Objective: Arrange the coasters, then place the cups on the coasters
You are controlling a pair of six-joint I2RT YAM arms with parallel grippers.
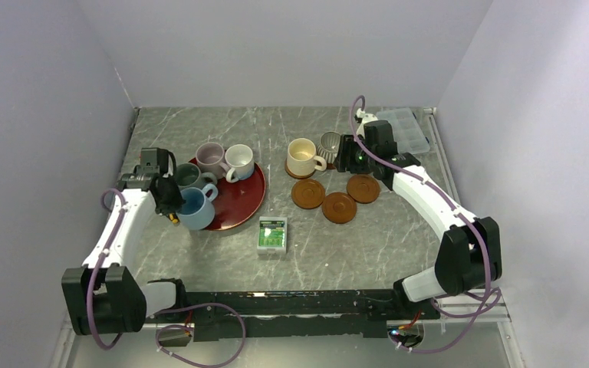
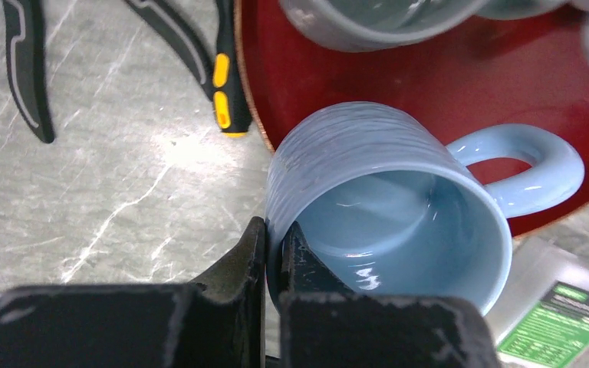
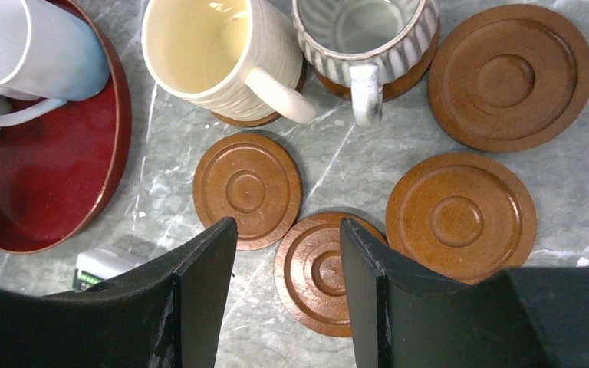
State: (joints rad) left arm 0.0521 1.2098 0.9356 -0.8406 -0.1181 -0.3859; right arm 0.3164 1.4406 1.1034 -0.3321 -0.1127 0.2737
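My left gripper point(image 2: 274, 238) is shut on the wall of the light blue cup point(image 2: 383, 207), one finger inside and one outside. That cup point(image 1: 195, 208) is at the front left edge of the dark-red tray point(image 1: 241, 201). The mauve point(image 1: 211, 157), white point(image 1: 239, 161) and grey-green point(image 1: 190, 178) cups stand on the tray. The cream cup point(image 3: 215, 54) and the striped cup point(image 3: 364, 34) each stand on a coaster. Several bare coasters point(image 3: 247, 190) point(image 3: 318, 272) point(image 3: 460, 217) point(image 3: 510, 77) lie below my right gripper point(image 3: 287, 226). It hangs open and holds nothing.
A green-and-white packet point(image 1: 272, 235) lies in front of the tray. At the back right corner sits a clear plastic box point(image 1: 404, 129). A black tool with yellow marks point(image 2: 226, 84) lies just left of the tray. Walls close in the left, back and right.
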